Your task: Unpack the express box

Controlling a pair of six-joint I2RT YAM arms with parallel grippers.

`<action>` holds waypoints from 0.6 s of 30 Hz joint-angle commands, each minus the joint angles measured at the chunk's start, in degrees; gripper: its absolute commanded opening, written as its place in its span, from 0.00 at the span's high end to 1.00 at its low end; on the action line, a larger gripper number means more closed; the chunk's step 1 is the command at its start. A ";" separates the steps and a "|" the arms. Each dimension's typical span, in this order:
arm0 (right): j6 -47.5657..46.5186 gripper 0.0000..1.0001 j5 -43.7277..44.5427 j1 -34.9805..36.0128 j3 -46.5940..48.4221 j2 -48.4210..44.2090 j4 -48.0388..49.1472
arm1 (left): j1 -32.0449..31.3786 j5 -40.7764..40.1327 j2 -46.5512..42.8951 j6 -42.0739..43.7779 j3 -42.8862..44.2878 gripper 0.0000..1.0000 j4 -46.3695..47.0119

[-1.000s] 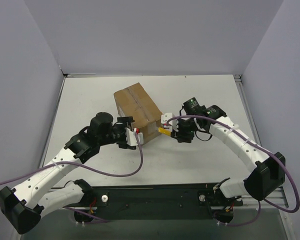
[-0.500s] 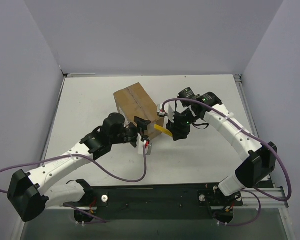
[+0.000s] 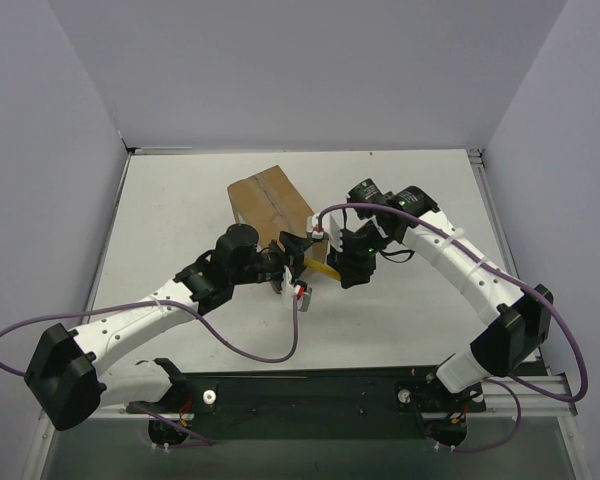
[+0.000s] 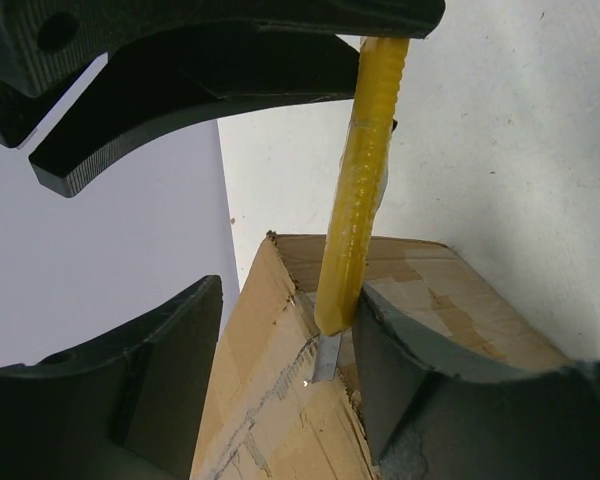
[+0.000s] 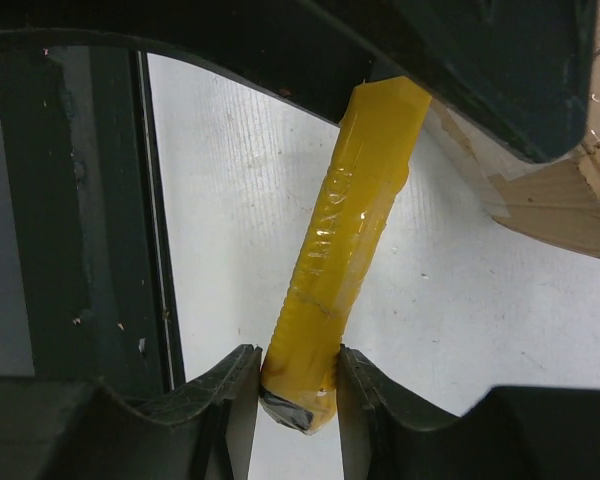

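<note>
The express box (image 3: 270, 205) is a brown carton lying slantwise mid-table, flaps down, with a tape seam along its top. My right gripper (image 3: 330, 262) is shut on the butt of a yellow utility knife (image 3: 322, 268) just right of the box's near end. In the right wrist view the fingers (image 5: 230, 400) pinch the knife (image 5: 345, 230). In the left wrist view the knife (image 4: 365, 170) has its short blade in the air above the box (image 4: 280, 420). My left gripper (image 4: 285, 390) is open, a finger either side of the knife's blade end, and it meets the right gripper (image 3: 343, 279) there.
The white table (image 3: 180, 200) is walled by pale panels on three sides. A black rail (image 5: 80, 200) runs along the near edge by the arm bases. Purple cables loop off both arms over the near part of the table.
My left gripper has swung right and forward to the box's near corner. My right gripper has moved left with the knife, bringing the blade to the left gripper.
</note>
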 commanded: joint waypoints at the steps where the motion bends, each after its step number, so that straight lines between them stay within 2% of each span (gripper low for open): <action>1: -0.07 1.00 -2.81 -0.20 0.76 -1.57 -2.38 | -0.25 2.16 -0.09 2.50 0.94 0.38 2.35; 6: -0.07 1.00 -3.77 -0.20 1.47 -1.48 -2.46 | -0.25 4.01 0.79 2.41 1.38 0.44 1.29; 13: 0.28 1.00 -3.60 -0.20 1.12 -1.66 -2.46 | -0.25 6.73 3.16 5.05 2.87 0.62 0.58; 15: 0.28 1.00 -3.34 -0.28 1.12 -1.66 -2.29 | -0.25 7.87 3.78 4.96 3.49 0.78 0.50; 17: 0.54 1.00 -2.20 -0.46 1.55 -2.36 -2.03 | -0.25 7.70 3.69 2.69 3.93 1.00 1.72; 18: 0.72 1.00 -1.84 -0.89 1.82 -2.62 -1.76 | -0.25 6.14 3.43 0.50 3.84 1.00 3.12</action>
